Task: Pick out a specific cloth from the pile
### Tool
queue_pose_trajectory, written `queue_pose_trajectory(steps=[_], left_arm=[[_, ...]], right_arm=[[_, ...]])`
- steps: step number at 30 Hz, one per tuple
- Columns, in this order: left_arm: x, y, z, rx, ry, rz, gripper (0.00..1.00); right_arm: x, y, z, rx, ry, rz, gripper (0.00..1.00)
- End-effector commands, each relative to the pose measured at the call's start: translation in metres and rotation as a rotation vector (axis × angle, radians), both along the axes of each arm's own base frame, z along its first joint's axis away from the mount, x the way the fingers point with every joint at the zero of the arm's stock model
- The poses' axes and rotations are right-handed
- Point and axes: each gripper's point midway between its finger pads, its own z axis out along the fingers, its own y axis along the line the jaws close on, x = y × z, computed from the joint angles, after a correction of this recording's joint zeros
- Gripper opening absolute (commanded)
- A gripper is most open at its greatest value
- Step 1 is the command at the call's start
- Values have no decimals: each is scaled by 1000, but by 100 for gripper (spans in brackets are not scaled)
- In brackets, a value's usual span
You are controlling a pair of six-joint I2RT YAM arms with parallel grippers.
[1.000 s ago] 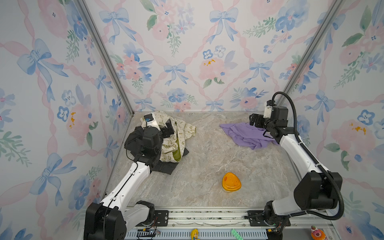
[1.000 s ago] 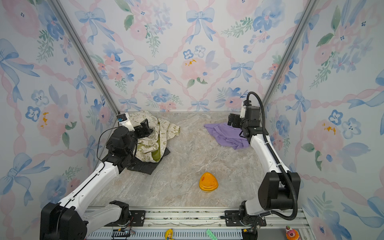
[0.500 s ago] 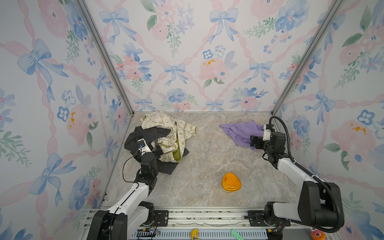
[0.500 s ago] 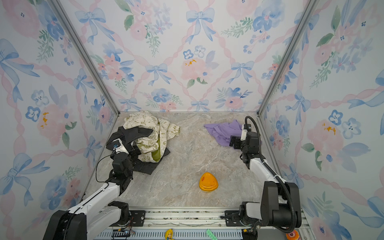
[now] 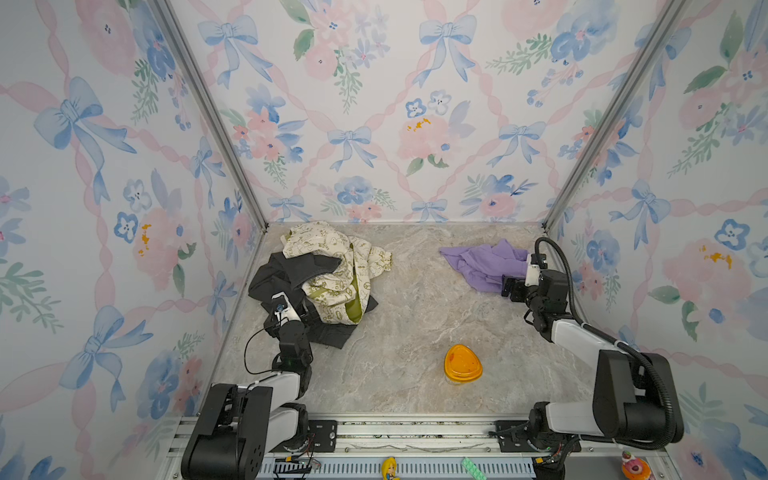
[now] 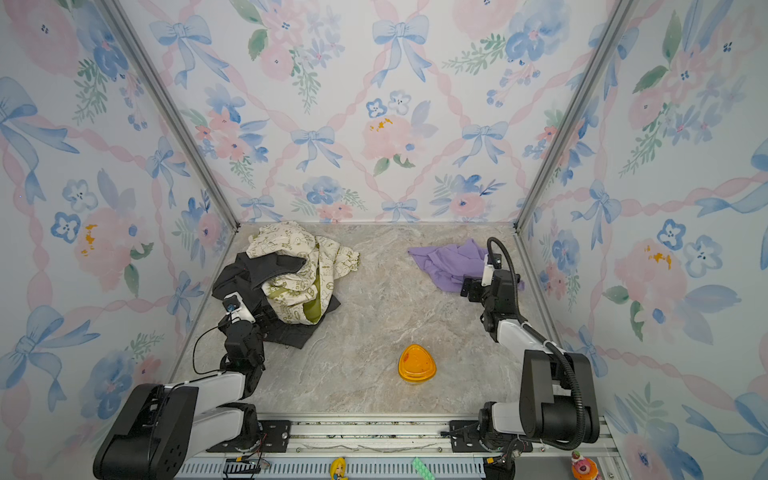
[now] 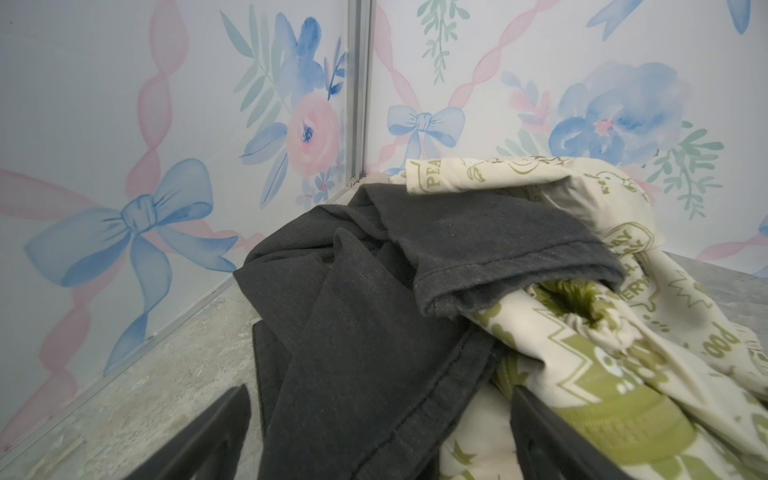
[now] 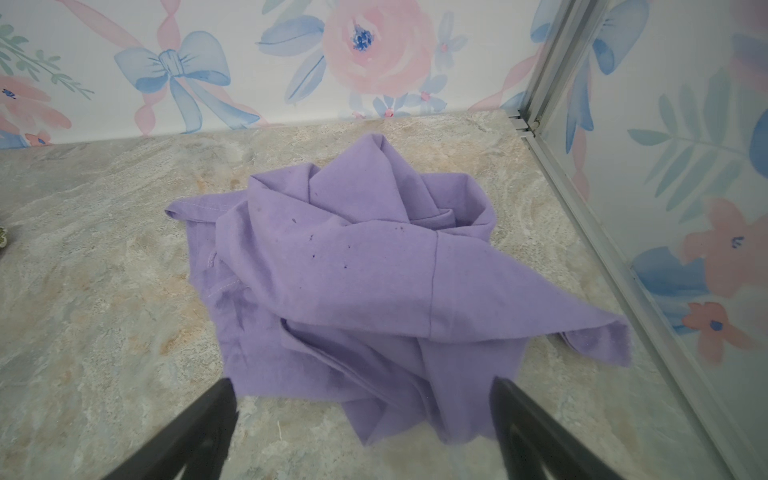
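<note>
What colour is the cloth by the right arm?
The cloth is plain lavender; the right wrist view shows it best.

In both top views the right gripper (image 5: 510, 286) and its wrist are covering the near edge of the cloth (image 5: 478, 259). The left gripper (image 5: 306, 311) is blending into the dark garment (image 5: 291, 272) of the pile (image 5: 328, 286), so from above I am not making out its jaws. That garment is lying partly buried under the cream printed cloth (image 5: 328, 245). In the wrist views both grippers' fingers (image 7: 208, 432) are running out of view. A tiny yellow-haired figure (image 5: 390, 469) is getting cut off.
</note>
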Motion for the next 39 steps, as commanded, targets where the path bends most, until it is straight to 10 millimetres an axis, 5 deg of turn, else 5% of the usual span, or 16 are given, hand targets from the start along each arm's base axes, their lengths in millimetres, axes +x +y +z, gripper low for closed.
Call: queue_pose_trajectory(steps=[1,14,25,29,39], left_arm=[[18,-7,26,14,-102,-55,98],[40,-39,12,61,-63,-237,98],[44,-48,4,85,-58,-275,98],[44,-47,4,87,-59,-274,98],[44,-48,3,90,-56,-272,98]], right_arm=[[5,1,13,-35,-30,1,97],[-32,2,-14,-54,-21,-22,97],[0,5,-22,41,-56,-20,97],[3,27,-32,-35,-55,44,97],[-7,21,-37,-48,-135,2,97]])
